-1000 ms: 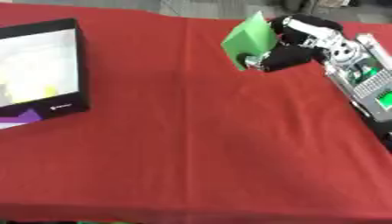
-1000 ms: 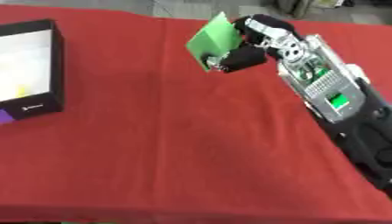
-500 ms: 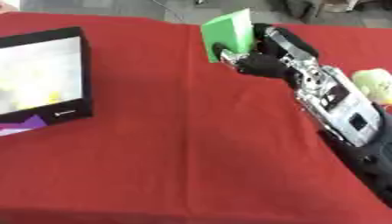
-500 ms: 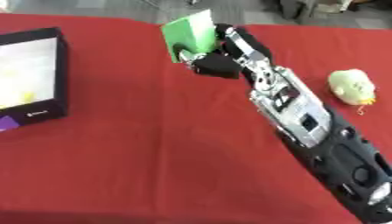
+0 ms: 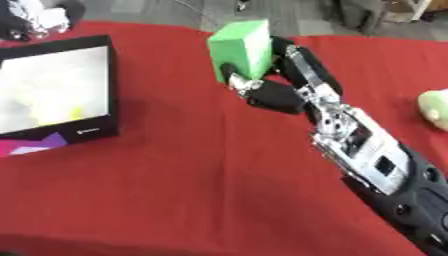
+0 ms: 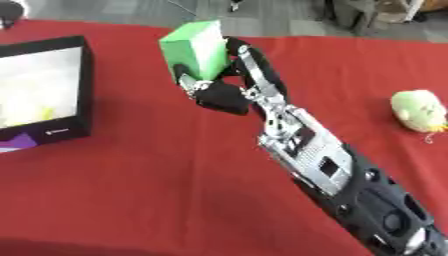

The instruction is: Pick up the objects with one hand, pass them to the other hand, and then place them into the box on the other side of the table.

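A red cloth covers the surface (image 5: 175,190), with grey floor visible beyond its far edge. The right robot hand (image 5: 276,90) reaches in from the lower right across the middle of the surface, its fingers and thumb curled round a green block (image 5: 241,47). The block is held above the cloth, tilted, with the thumb against its near face and the fingers wrapped behind its right side. The left robot hand shows at the top left corner of the view.

At the left edge sits a black box (image 5: 96,131), open at the top, with a pale lining. Something yellowish lies inside it, too blurred to identify. A purple and white patch shows at the box's near corner. The block is well apart from the box, to its right.

Near the right edge a pale green and yellow soft toy (image 6: 416,111) lies on the cloth, apart from the arm.
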Motion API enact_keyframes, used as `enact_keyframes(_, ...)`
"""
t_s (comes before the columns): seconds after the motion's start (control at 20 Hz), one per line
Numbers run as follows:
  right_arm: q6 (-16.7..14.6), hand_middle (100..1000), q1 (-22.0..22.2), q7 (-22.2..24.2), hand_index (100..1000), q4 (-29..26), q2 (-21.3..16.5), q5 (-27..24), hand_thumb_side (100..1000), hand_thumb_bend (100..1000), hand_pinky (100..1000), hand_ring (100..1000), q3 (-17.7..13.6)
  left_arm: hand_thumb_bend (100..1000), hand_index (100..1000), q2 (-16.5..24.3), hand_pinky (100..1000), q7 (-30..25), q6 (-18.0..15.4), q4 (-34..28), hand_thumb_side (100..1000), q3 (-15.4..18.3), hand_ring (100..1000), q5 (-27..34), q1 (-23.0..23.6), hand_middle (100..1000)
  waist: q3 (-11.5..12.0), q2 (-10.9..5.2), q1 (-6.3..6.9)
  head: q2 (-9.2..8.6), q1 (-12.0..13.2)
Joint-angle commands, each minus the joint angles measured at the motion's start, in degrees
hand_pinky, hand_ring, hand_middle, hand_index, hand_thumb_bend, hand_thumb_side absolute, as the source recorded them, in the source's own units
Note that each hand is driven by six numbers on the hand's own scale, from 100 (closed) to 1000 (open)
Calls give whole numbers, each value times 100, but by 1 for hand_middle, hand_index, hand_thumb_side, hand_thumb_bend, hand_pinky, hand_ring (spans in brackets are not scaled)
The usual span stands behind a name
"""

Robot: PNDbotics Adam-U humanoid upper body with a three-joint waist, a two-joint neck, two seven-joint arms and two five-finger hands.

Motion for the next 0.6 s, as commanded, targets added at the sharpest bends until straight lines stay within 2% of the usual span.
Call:
enact_keyframes(0.05,-159,451,-141,46,532,-118,-5,346,249,100,785,525,117,100,858,-10,889,-284,36,-179,605,-98,834,-55,-206,808,4,-93,29,-65,80)
enact_keyframes(0.25,-202,451,-276,285,533,-118,34,620,224,100,785,526,251,119,860,-193,900,-737,-71,-127,688,-248,853,-189,-347,817,13,-90,41,-30,125)
enact_keyframes(0.3,-207,451,-306,352,532,-118,39,657,214,100,785,526,277,181,860,-237,905,-839,-116,-110,731,-277,859,-218,-375,819,11,-89,42,-26,128)
enact_keyframes(0.4,-215,450,-349,497,532,-118,46,716,206,100,786,525,328,248,860,-320,907,-1010,-218,-72,770,-321,862,-261,-428,815,7,-89,42,-22,123)
enact_keyframes(0.45,-217,450,-365,570,532,-118,47,737,206,100,786,525,351,248,860,-352,907,-1069,-264,-53,770,-334,862,-276,-450,815,6,-88,42,-22,120)
enact_keyframes(0.5,-215,450,-379,650,531,-118,47,757,198,100,787,525,379,302,867,-384,907,-1107,-307,-38,774,-343,863,-297,-474,811,8,-87,43,-22,116)
enact_keyframes(0.6,-209,450,-406,819,532,-118,47,811,189,100,787,526,435,348,877,-440,908,-1119,-375,-12,780,-357,866,-370,-518,809,13,-83,46,-24,107)
